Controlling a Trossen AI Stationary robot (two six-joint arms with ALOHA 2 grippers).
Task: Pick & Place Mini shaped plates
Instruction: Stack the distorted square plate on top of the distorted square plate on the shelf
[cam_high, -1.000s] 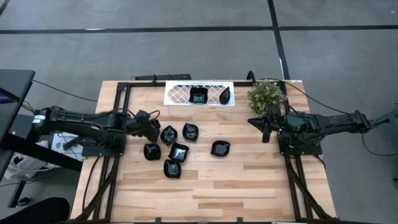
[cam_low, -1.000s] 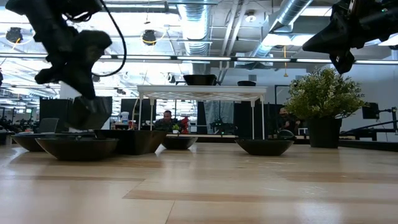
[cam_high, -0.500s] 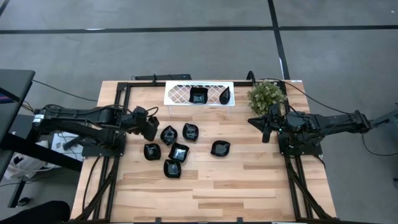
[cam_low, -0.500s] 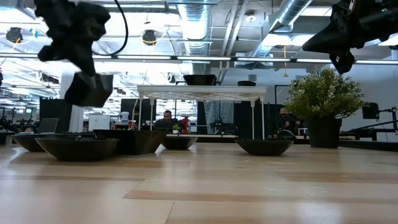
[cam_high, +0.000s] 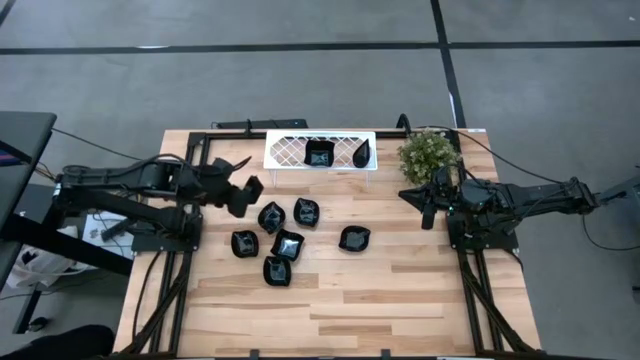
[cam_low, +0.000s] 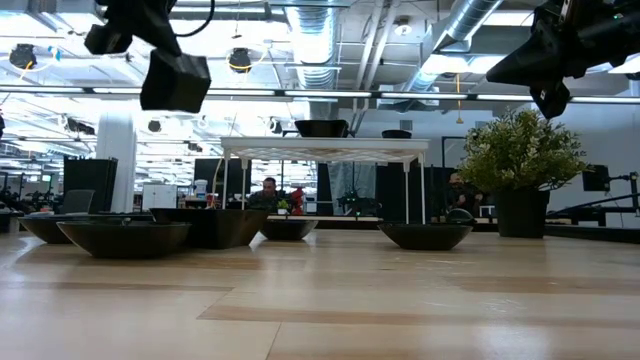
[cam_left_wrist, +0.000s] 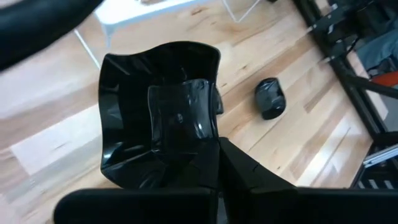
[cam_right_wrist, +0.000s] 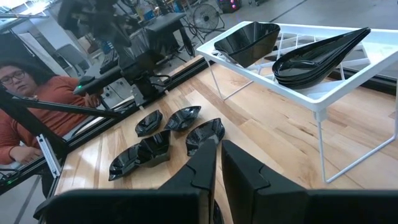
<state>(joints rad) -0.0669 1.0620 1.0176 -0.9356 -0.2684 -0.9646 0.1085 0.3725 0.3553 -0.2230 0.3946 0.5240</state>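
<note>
Your left gripper (cam_high: 243, 192) has climbed over the last second. It was low among the plates on the table; now it hangs well above them, pulled back toward the tray (cam_high: 285, 152) side. It carries a square plate (cam_left_wrist: 158, 118), fingers clamped on the rim, plate tilted. In the low view the lifted plate (cam_low: 175, 80) sits clear above the dishes on the wood.

My read: pick done, carry begun. Tray is the likely drop.

Six plates (cam_high: 287, 243) remain clustered on the table, one (cam_high: 354, 238) set apart toward the right arm. The tray already holds a square plate (cam_high: 318, 153) and teardrop ones (cam_high: 364, 153), which look stacked in the right wrist view.

Right gripper (cam_high: 428, 208) waits beside the plant (cam_high: 428, 153), nearly closed, holding nothing.

A person in an orange top shows beyond the table. No brands, labels or writing readable anywhere.
</note>
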